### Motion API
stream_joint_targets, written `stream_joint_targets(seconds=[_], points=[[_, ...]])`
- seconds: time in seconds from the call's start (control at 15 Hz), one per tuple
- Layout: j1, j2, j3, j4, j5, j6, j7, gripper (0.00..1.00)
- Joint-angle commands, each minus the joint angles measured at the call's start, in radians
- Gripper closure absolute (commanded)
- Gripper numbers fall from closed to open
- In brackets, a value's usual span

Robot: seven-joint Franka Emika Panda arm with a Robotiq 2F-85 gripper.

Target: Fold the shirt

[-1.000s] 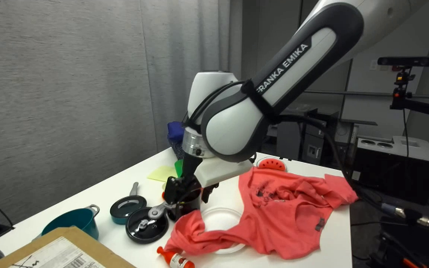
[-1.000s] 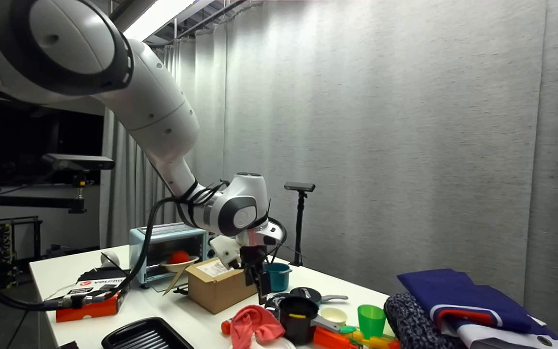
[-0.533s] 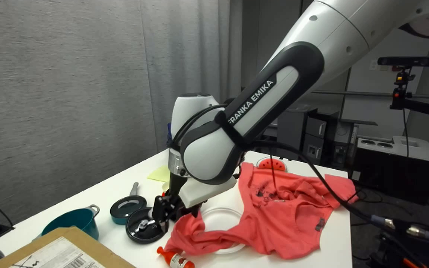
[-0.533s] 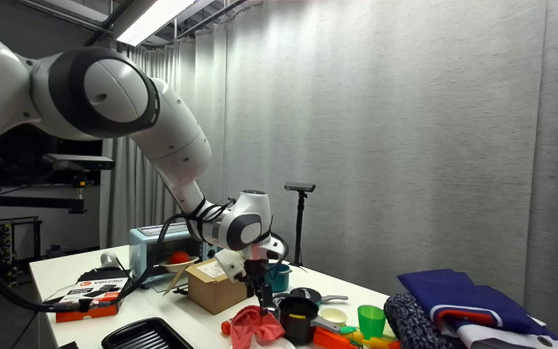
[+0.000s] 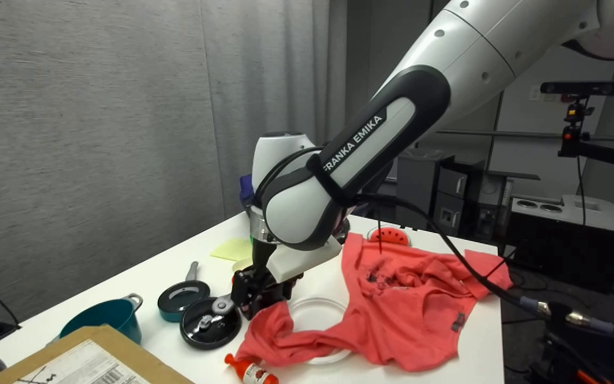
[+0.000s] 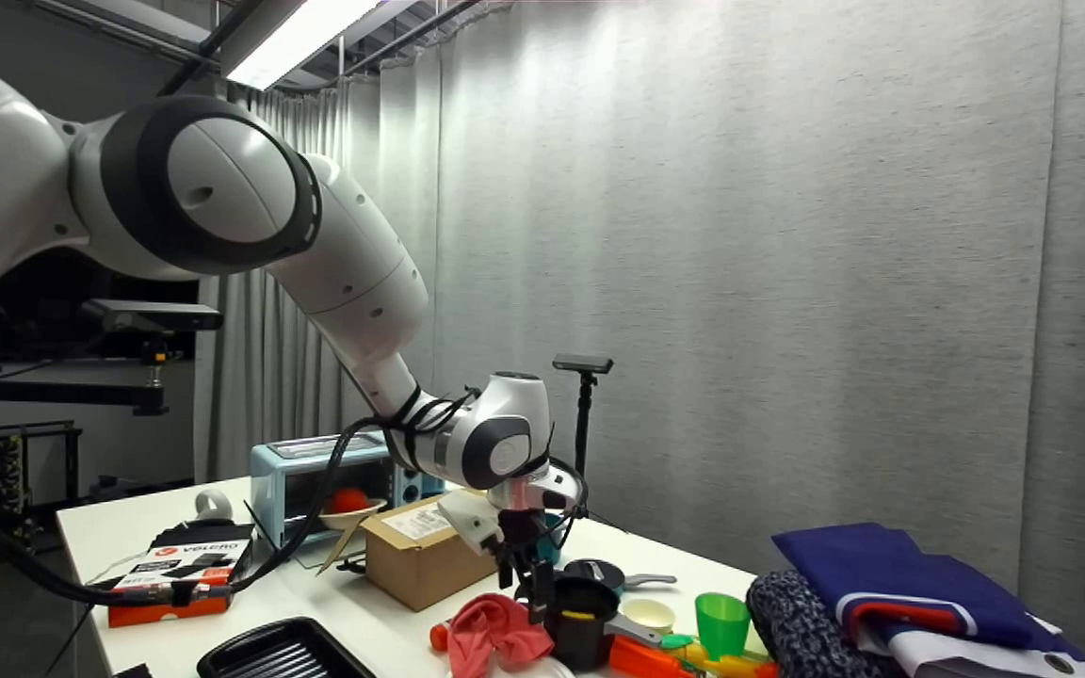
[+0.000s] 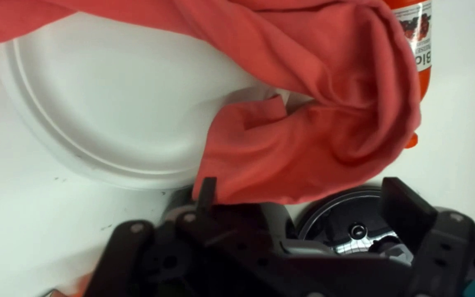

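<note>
The coral-red shirt [image 5: 403,314] lies wrinkled across the table in an exterior view, with one sleeve stretched over a white plate [image 5: 315,316]. In an exterior view only the sleeve [image 6: 503,629] shows. In the wrist view the curled sleeve [image 7: 295,156] fills the middle, its end near the left fingertip. My gripper [image 7: 301,185] is open, with its fingers wide apart and nothing held between them. It points down by the sleeve end in both exterior views [image 5: 264,304] [image 6: 524,593]. Whether a fingertip touches the cloth I cannot tell.
A black lid [image 5: 211,324] and a black pot [image 6: 583,626] stand close to the gripper. A red bottle [image 5: 251,370] lies beside the sleeve. A teal pot [image 5: 107,317], a teal pan [image 5: 182,300], a cardboard box [image 6: 429,565] and a green cup [image 6: 721,621] stand around.
My gripper has come down toward the sleeve end, then shifted slightly toward the black pot during the last half second. The shirt has not visibly moved.
</note>
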Motion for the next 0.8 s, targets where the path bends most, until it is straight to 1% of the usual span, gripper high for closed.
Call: stream_joint_targets(seconds=[0.0,0.2,0.4,0.6,0.67,0.73], points=[[-0.002,-0.001,-0.003,0.019,0.026,0.001,-0.04,0.0],[0.03,-0.001,-0.032,0.023,-0.002,0.032,0.002,0.0],[0.07,0.014,-0.084,0.044,-0.013,0.037,0.092,0.0],[0.114,0.037,-0.132,0.08,-0.006,-0.037,0.229,0.0],[0.119,0.046,-0.133,0.095,0.004,-0.068,0.26,0.0],[0.107,0.051,-0.111,0.108,0.023,-0.097,0.265,0.0]])
